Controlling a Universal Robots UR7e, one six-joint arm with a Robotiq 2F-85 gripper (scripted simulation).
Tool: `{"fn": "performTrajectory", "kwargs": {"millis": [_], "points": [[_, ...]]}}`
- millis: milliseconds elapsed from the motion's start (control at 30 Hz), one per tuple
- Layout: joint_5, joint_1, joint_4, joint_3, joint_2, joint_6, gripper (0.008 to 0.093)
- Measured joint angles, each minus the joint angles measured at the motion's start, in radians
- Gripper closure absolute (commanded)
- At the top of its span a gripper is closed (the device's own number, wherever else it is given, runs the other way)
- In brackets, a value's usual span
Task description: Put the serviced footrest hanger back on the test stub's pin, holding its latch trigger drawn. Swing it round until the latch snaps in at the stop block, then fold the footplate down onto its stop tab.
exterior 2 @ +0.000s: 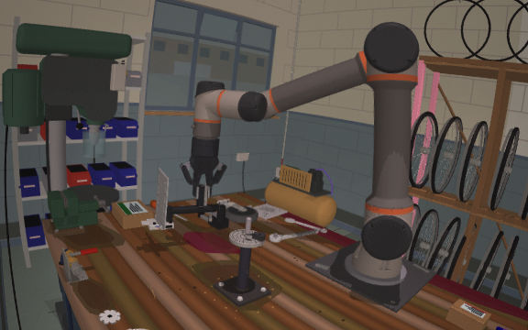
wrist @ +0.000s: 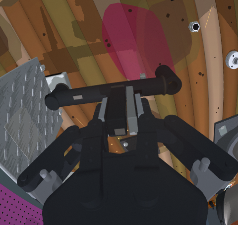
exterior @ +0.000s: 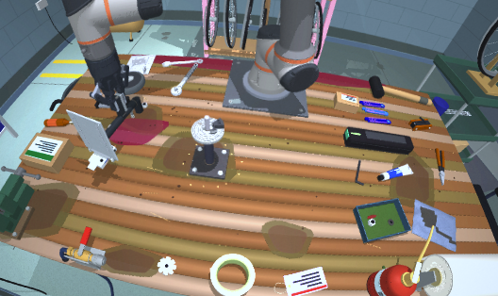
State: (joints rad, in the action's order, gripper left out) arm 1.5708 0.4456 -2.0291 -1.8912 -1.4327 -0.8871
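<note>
The footrest hanger [exterior: 120, 118] hangs above the pink mat [exterior: 137, 130] at the bench's far left, well left of the test stub [exterior: 208, 151]. Its black tube [wrist: 111, 92] runs across the wrist camera, and its grey footplate [exterior: 92, 134] stands upright at the tube's near end. My gripper [wrist: 120, 110] has its fingers clamped on the grip block and latch trigger at the middle of the tube [exterior 2: 202, 208]. The stub [exterior 2: 244, 256] stands upright on a black base, with a round grey head, a pin and a dark stop block [exterior: 218, 124] on top.
Behind the work stand the arm's base plate [exterior: 266, 92], wrenches [exterior: 184, 75] and a wheel rack. A labelled box [exterior: 46, 150] and a green vise [exterior: 4, 207] sit left of the footplate. Tools, a black case [exterior: 378, 140] and a green tray [exterior: 381, 219] lie to the right.
</note>
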Motion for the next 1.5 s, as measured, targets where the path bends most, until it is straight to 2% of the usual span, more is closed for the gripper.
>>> {"fn": "performTrajectory", "kwargs": {"millis": [733,1500], "points": [[0.0,0.0,0.225,0.155,-0.071,0.0,0.0934],[0.0,0.0,0.394,0.301,-0.094,0.0,0.0934]]}}
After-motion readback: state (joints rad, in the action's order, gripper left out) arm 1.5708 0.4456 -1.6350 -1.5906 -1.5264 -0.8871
